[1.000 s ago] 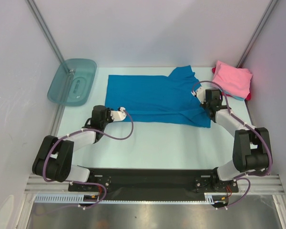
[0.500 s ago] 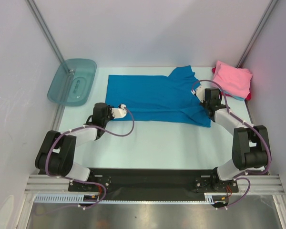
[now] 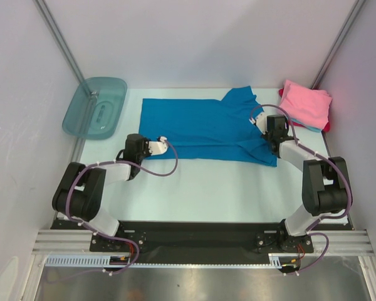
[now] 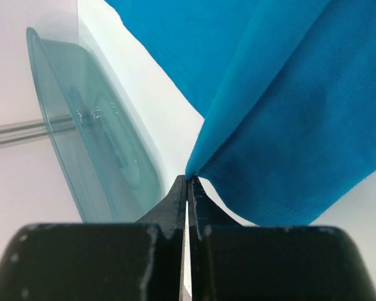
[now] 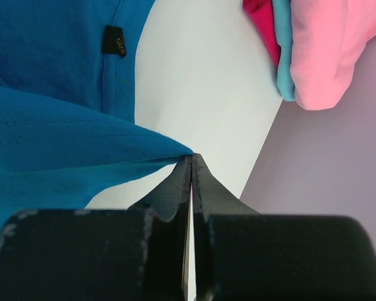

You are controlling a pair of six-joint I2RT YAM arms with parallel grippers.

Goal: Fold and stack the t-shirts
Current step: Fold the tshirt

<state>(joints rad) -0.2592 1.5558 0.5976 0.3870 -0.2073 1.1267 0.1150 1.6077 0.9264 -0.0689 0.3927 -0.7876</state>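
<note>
Top external view: the bright blue t-shirt (image 3: 200, 125) lies spread across the far middle of the table (image 3: 207, 182), its body running left to right and its right end rumpled and folded over on itself. The left gripper (image 3: 160, 143) sits at the shirt's near left corner, and the right gripper (image 3: 267, 127) sits at the rumpled right end. In the left wrist view the left gripper's jaws are pressed together with a corner of the blue cloth nipped between their tips, and the cloth rises from there in a fold. The teal tub (image 4: 94, 138) stands to the left, apart from the shirt. In the right wrist view the right gripper's jaws are likewise closed, pinching a pointed fold at the blue shirt's edge. A black label (image 5: 115, 41) shows on the cloth farther off. In the far right corner a folded pink t-shirt (image 3: 307, 103) tops a small stack. A light blue edge (image 5: 283, 50) and a red edge (image 5: 261, 22) peek out beneath it. The stack lies near the blue shirt but does not touch it.
</note>
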